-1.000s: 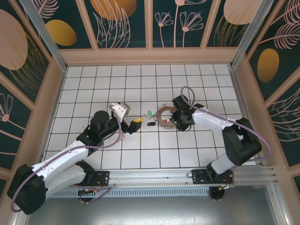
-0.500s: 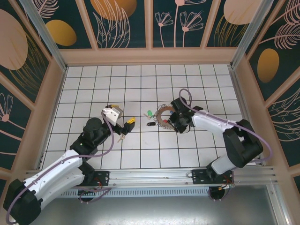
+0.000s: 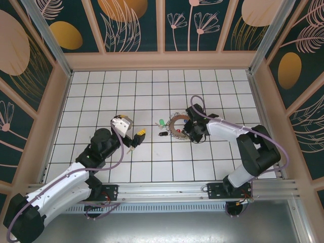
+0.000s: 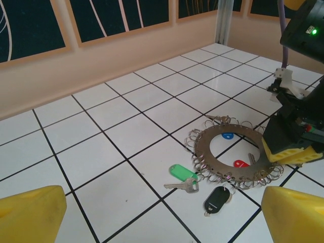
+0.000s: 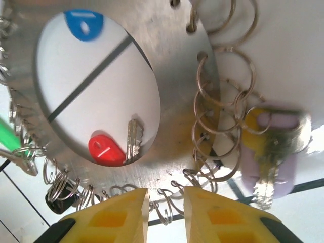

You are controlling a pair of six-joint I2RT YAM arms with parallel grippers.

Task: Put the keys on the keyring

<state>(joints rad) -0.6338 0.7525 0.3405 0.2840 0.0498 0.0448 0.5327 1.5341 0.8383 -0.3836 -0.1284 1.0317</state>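
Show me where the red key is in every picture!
Top external: red key near the middle, inside the keyring.
Left wrist: lower right, inside the keyring.
Right wrist: lower left, inside the keyring.
Shared landmark: the keyring's round hole.

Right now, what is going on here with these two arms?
The right gripper is down at the rim of the keyring, jaws nearly together among its loops; a grip cannot be confirmed. The left gripper hangs open to the left. A green key and a black key lie loose beside the keyring; a red key and a blue key lie in its hole.
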